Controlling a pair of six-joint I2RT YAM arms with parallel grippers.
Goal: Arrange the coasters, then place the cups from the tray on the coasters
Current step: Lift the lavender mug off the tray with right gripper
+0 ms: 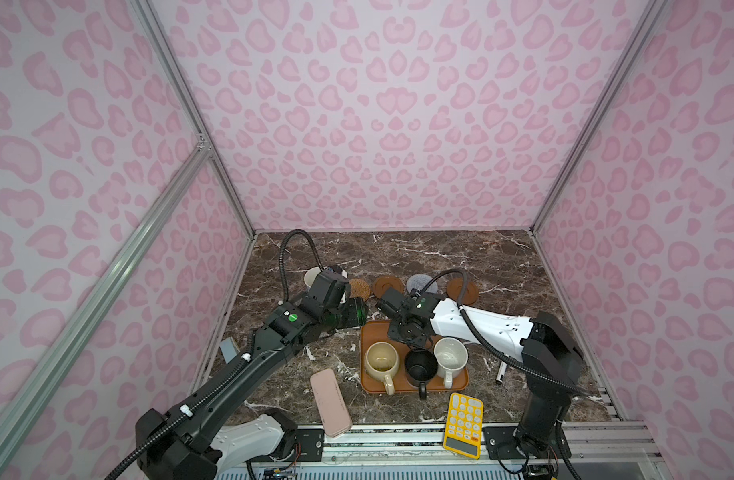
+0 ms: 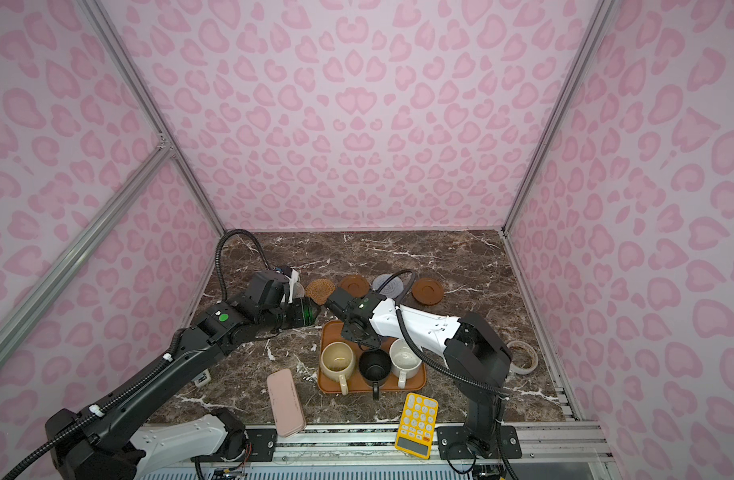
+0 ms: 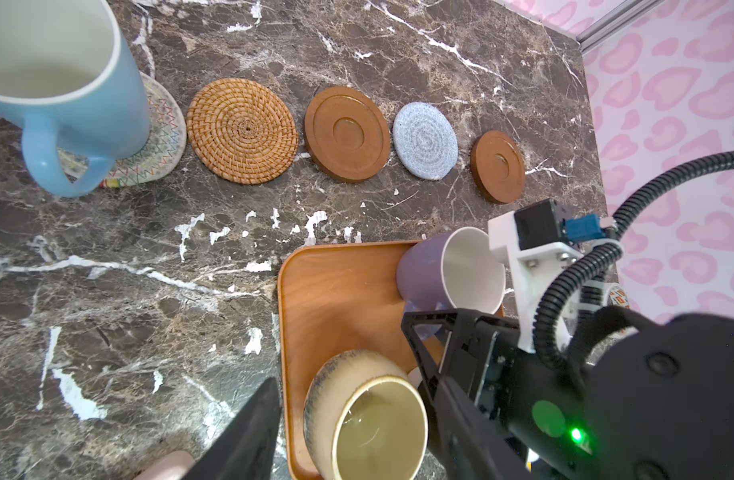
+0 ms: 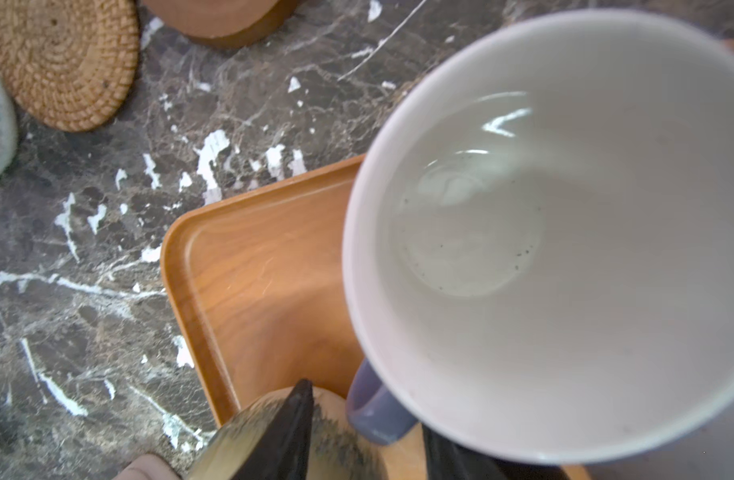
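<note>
Lavender mug (image 4: 544, 249), handle between closing fingers of right end effector (image 4: 369, 411), stands on tray (image 4: 253, 270) holding three other mugs (image 1: 420, 365); left end effector (image 3: 367, 380) parted.

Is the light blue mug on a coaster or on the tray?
On a coaster: the light blue mug stands on the off-white woven coaster beside the rattan coaster, clear of the tray.
</note>
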